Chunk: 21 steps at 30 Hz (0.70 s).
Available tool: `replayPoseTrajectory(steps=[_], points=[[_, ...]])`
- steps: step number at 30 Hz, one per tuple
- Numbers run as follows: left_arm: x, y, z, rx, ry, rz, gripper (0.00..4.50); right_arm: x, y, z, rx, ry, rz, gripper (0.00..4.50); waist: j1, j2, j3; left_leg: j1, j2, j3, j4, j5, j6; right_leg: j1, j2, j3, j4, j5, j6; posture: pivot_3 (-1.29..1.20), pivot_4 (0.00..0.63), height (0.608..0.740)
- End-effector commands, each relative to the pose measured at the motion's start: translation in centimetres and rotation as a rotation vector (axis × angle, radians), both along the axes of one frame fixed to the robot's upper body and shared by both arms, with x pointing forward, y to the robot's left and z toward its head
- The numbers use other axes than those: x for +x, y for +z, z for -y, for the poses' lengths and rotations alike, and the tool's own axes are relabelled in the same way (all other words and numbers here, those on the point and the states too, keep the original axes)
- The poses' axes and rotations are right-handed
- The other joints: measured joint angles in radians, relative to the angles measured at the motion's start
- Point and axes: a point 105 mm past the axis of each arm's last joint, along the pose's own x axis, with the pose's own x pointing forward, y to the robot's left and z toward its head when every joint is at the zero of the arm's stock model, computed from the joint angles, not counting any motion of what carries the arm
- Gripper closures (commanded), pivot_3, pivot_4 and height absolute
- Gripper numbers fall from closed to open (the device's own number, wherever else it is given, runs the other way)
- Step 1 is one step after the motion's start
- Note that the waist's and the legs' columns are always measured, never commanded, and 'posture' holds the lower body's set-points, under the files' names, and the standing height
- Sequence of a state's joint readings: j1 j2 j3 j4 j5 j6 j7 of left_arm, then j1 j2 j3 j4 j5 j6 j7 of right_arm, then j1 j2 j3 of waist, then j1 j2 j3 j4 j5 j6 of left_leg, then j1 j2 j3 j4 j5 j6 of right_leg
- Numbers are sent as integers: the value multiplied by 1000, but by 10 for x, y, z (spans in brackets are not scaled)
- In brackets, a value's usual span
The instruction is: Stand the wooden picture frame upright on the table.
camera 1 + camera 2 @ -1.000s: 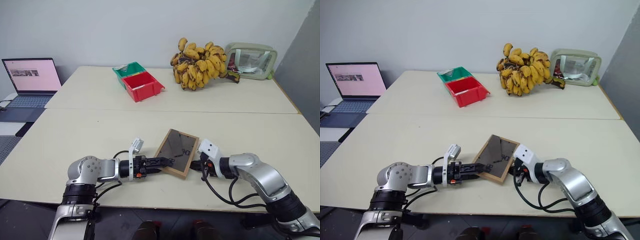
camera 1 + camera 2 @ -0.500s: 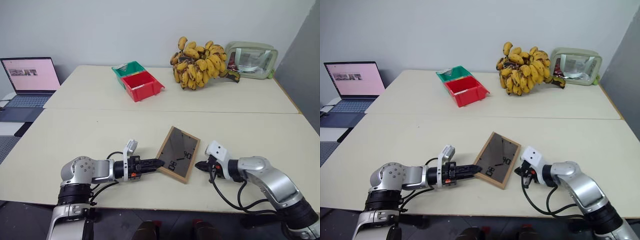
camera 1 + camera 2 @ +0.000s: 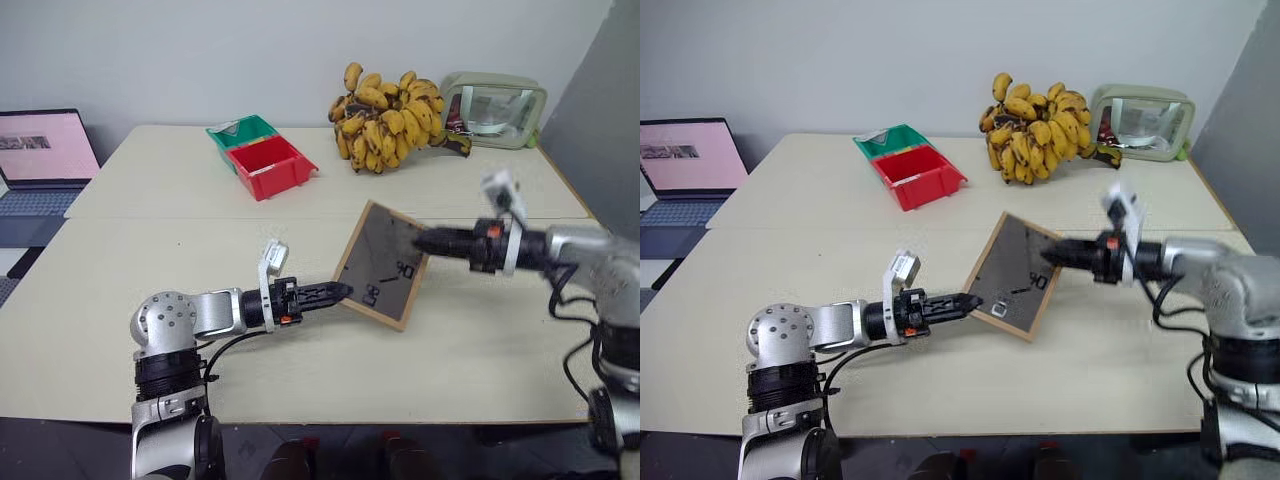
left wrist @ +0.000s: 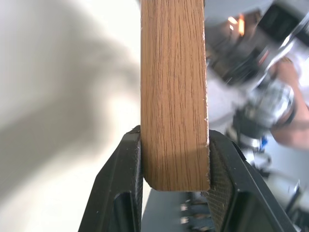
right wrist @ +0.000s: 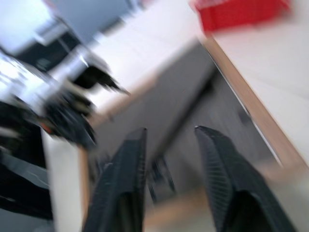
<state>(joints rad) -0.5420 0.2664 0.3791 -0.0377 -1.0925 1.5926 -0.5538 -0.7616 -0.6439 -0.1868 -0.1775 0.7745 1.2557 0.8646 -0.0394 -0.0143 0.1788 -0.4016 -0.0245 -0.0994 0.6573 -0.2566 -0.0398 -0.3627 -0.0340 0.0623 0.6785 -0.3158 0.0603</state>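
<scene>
left gripper (image 3: 338, 292): clamped on the lower left edge of the wooden picture frame (image 3: 383, 265); the left wrist view shows both pads squeezing the light-wood rim, so that's a real grip.

right gripper (image 3: 424, 240): fingers parted a bit, tips right at the frame's dark back near its right edge. Can't tell if it's touching or just poking close, but it isn't closed on anything.

frame: off the table (image 3: 300, 375), tilted with the grey back and black marks facing the camera, hanging over the front table's middle, a little toward the right edge.

step: looks like the lift-and-tilt part. Frame is up but not standing yet.

next move: my guess is the right gripper has to get the fold-out stand swung out from the back, then the left sets the bottom edge down square and lets go gently.

risk: one-sided grip on a thin rim, so it could pivot or slip.

other stuff: red bin (image 3: 271, 167) and green bin (image 3: 235, 133), bunch of bananas (image 3: 385, 116), green-rimmed clear case (image 3: 493, 107), all along the far table's back edge; laptop (image 3: 45, 150) off the left side. Nothing's in the way.
</scene>
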Motion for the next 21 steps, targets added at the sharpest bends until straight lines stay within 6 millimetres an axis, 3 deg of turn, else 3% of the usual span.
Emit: replayPoseTrajectory(steps=[1,7,12,17,21], points=[[-4,27,4,-70,-15,136,3185,8,7,-8,24,14,-13,1655,7,-1,1,-1,0,0,0,0,0,-1,0,0,0,0,0,0,150,740],[-4,42,7,-102,-10,197,3185,18,7,-20,-38,61,10,391,10,-1,1,-15,-2,2,5,1,-1,-15,-2,0,2,1,1,0,150,740],[1,44,0,-132,41,177,3185,-8,26,-34,57,240,-6,391,9,-2,1,-17,-2,2,4,2,-2,-17,-2,0,2,0,1,0,150,740],[3,42,-7,-154,83,144,3185,-19,27,-12,99,268,-87,391,12,-2,1,-17,-2,1,4,1,-1,-17,-2,0,2,0,1,0,150,740],[4,42,-10,-186,103,112,3185,-2,23,9,53,110,-35,391,11,-2,1,-17,-2,2,4,1,0,-17,-2,0,2,0,1,0,150,740]])
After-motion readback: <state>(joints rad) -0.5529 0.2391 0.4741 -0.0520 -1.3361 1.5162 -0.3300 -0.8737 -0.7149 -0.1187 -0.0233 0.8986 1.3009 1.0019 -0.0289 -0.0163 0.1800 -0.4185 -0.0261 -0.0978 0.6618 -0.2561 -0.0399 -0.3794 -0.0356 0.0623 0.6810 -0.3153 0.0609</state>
